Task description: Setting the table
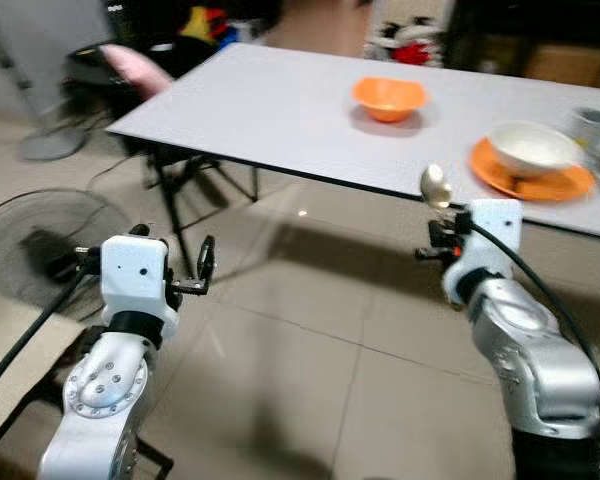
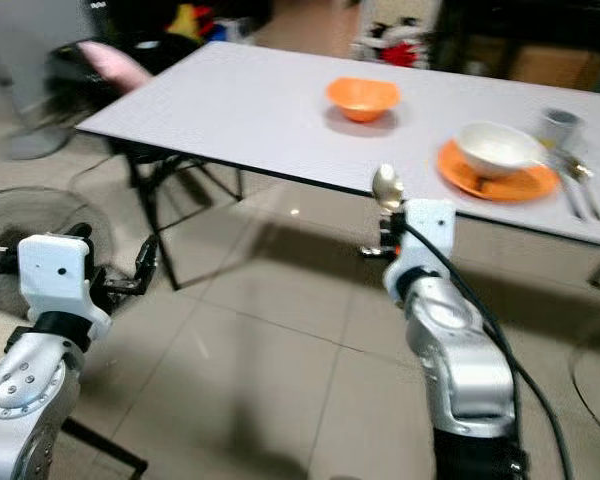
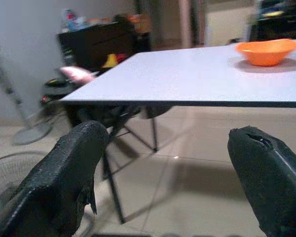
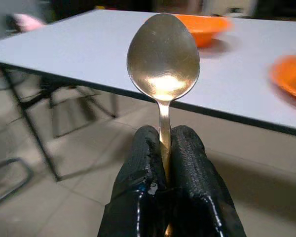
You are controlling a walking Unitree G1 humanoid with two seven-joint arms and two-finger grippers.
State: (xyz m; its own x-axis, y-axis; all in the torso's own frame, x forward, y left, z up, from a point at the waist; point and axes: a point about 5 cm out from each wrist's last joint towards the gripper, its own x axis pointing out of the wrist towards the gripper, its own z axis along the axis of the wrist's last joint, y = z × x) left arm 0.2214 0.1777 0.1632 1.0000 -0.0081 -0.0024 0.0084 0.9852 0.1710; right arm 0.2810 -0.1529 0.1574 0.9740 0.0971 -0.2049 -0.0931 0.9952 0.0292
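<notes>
Looking along the right pincer (image 4: pixel 164 168), the right wrist view gives the close detail the head views lack: two black fingers (image 4: pixel 138 182) pressed together on the thin handle of a metal spoon (image 4: pixel 163 59), its oval bowl upright and shiny, facing the camera. From the left eye view the same spoon (image 1: pixel 435 186) is a small silver shape at centre right, standing above the right wrist, just short of the table (image 1: pixel 280 110) edge and over the tiled floor (image 1: pixel 310 350).

The left wrist view shows the left pincer (image 3: pixel 167 177) with its fingers spread wide and nothing between them, held above table height before the table's near edge; from the head it sits at lower left (image 1: pixel 205 268).

On the table, an orange bowl (image 1: pixel 388 98) stands near the top centre. At the upper right, a white bowl (image 1: pixel 532 148) rests on an orange plate (image 1: pixel 570 184), with a pale cup (image 1: pixel 590 122) behind it and cutlery (image 2: pixel 570 190) beside it, too blurred to sort. A floor fan (image 1: pixel 40 240) lies at far left.
</notes>
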